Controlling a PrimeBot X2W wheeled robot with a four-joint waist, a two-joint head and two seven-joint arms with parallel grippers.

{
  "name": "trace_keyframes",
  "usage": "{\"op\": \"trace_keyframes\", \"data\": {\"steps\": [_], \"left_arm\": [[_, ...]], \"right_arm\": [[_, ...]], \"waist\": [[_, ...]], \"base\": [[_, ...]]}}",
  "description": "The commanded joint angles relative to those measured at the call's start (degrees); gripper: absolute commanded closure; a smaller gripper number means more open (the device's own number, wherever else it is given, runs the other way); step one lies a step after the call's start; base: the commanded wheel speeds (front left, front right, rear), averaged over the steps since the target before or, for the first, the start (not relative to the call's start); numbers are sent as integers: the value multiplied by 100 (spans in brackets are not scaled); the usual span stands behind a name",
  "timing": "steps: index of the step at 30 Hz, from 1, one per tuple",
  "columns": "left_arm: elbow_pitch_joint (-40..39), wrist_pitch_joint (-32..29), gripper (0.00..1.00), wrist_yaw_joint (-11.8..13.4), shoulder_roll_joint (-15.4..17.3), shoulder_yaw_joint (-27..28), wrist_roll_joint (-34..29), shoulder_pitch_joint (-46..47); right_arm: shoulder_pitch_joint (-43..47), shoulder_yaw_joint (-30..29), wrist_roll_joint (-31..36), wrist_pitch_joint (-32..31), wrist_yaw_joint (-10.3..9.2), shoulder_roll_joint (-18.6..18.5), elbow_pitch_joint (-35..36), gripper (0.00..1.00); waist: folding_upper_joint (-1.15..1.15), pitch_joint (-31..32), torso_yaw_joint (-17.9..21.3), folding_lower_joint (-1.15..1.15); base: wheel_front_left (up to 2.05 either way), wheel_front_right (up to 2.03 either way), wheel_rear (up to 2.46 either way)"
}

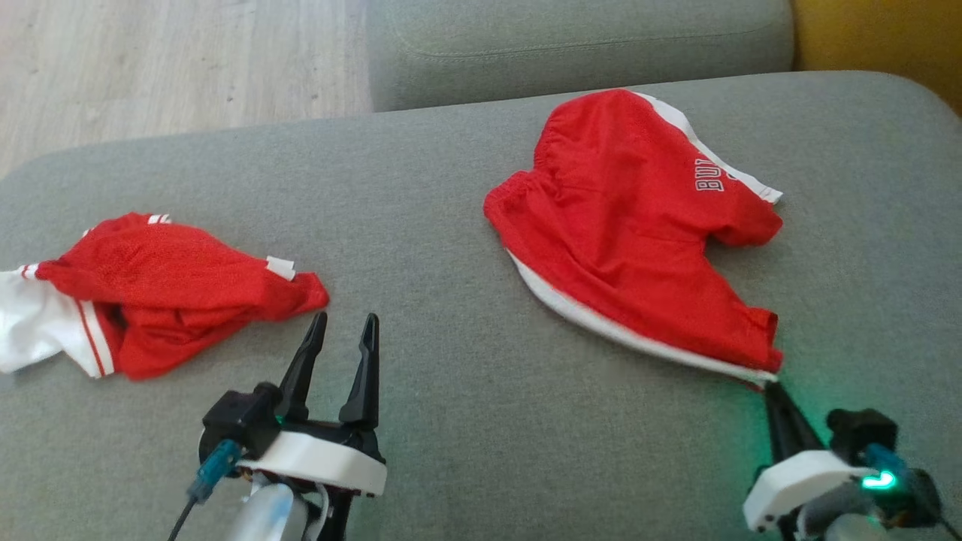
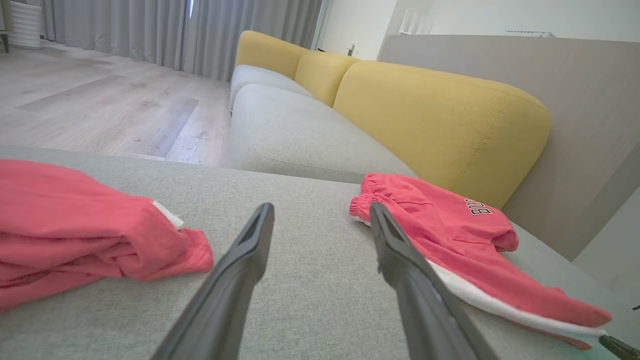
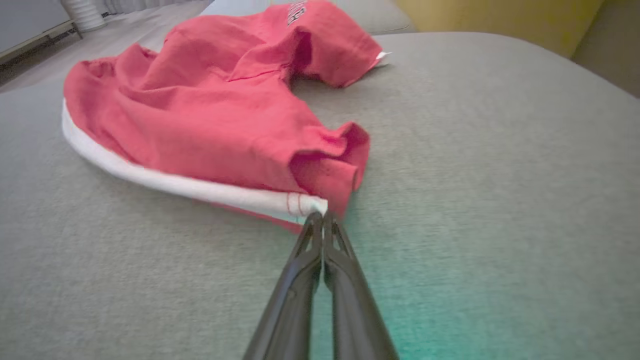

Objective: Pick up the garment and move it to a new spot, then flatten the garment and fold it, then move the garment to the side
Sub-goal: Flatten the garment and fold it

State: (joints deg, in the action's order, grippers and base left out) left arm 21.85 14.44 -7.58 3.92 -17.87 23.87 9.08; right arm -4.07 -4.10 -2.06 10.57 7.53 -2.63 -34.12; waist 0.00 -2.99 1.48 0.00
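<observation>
- You are at the first step, the pick-up. The red shorts [image 1: 639, 225] lie crumpled on the far right part of the grey sofa seat [image 1: 466, 421], not yet lifted.
- Your right gripper [image 3: 320, 216] has its fingers pressed together at the near corner of the shorts' white hem [image 3: 150, 180], and it looks to be pinching that corner. The bite is very shallow, only the tip of the hem, so treat the hold as uncertain.
- Your left gripper [image 1: 346, 319] is spread wide and holds nothing. It hovers well above bare seat, just beside the second red-and-white garment [image 1: 165, 285], which lies bunched at the left and well apart from the shorts.
- The next move calls for a slow lift with the right arm. Watch the right wrist view to see whether the hem corner rises with the fingers or slips out.
- If the corner comes up, I judge that you should carry the shorts toward the open middle of the seat. That keeps them clear of the other garment and within the left gripper's reach for flattening.
- If the cloth slips out, spread the fingers and take a deeper bite on the hem.
- The main risk I see is that one corner will trail the bulk of the shorts, which may fold under as they drag.
</observation>
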Motion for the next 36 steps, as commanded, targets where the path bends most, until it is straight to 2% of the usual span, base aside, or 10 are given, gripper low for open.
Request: {"op": "trace_keyframes", "data": {"steps": [1, 8, 12, 14, 20, 29, 36], "left_arm": [[-192, 56, 0, 9, 77, 208, 19, 184], [-205, 56, 0, 9, 81, 173, 14, 167], [-209, 56, 0, 9, 120, 120, 9, 202], [-171, 56, 0, 9, 180, -117, 1, 316], [115, -230, 0, 9, 349, -1215, 92, 1084], [1379, -960, 0, 9, 681, -2420, 77, 2819], [2112, -868, 0, 9, 715, -3144, 331, 3685]], "right_arm": [[-94, -88, 94, 83, -4, -25, 207, 100], [-66, -598, 258, 26, -4, -25, 246, 100], [-119, -1174, 448, -38, -4, -25, 262, 100], [-236, -1313, 490, -54, -4, -25, 242, 100], [-493, -1163, 406, -86, -4, -25, 190, 100], [-1062, -955, 129, -48, -4, -25, 251, 100], [-1339, -896, -50, 79, -4, -25, 111, 100]], "waist": [[0, 15, 58, 0], [0, 46, 187, 0], [0, 40, 321, 0], [0, -28, 433, 0], [0, -374, 674, 0], [0, -1269, 1071, 0], [0, -1643, 1226, 0]], "base": [[0, 0, 0], [0, 0, 0], [0, 0, 0], [0, 0, 0], [0, 0, 0], [0, 0, 0], [0, 0, 0]]}}
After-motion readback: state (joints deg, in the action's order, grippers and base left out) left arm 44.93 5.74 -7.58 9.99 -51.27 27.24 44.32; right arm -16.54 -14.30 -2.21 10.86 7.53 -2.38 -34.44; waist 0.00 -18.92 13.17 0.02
